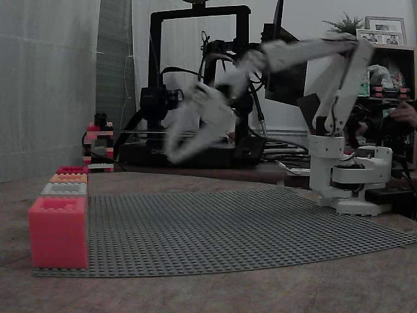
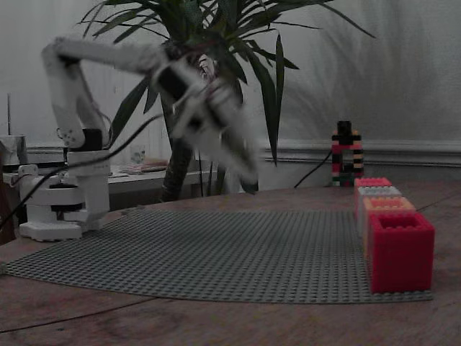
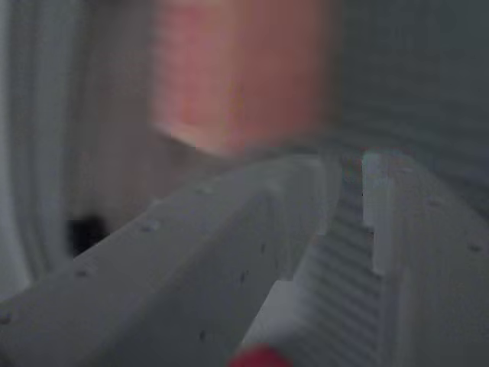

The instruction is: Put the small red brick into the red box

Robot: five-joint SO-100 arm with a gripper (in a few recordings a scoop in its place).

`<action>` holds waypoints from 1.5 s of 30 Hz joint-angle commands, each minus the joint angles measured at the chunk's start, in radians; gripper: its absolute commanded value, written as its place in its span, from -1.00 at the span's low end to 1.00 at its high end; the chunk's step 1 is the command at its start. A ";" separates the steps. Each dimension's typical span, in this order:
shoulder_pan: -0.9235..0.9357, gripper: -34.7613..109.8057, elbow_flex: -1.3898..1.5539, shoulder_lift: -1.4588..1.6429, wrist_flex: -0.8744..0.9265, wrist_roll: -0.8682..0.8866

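We begin with the grey studded baseplate (image 1: 228,225), a wide flat mat of fine bumps covering the middle of the wooden table (image 1: 215,290). Along its left edge in a fixed view (image 1: 58,231), and its right edge in the other, runs a row of square brick-built boxes. The nearest, large and pinkish in one view, reads brighter red from the opposite side (image 2: 400,250), hollow with a studded rim. Behind it come a pale grey box, an orange one, and last the red box (image 1: 71,170), seen as a low crimson rim at the far end of the row.

The white arm (image 1: 339,78) reaches out high above the mat, motion-blurred in both fixed views, with the gripper (image 1: 195,134) angled down and toward the row. So the boxes lie ahead of and below the gripper, and the red box is the farthest of them from one of the fixed cameras.

In the wrist view the two smooth white plastic fingers (image 3: 229,229) stand a little apart, a narrow gap between their tips. A small red blur at the bottom edge (image 3: 260,356) may be the small red brick, but we cannot tell whether the fingers clamp it. A blurred salmon block (image 3: 237,76) looms ahead.
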 commanded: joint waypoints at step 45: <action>-0.149 -0.52 0.522 1.157 0.775 0.221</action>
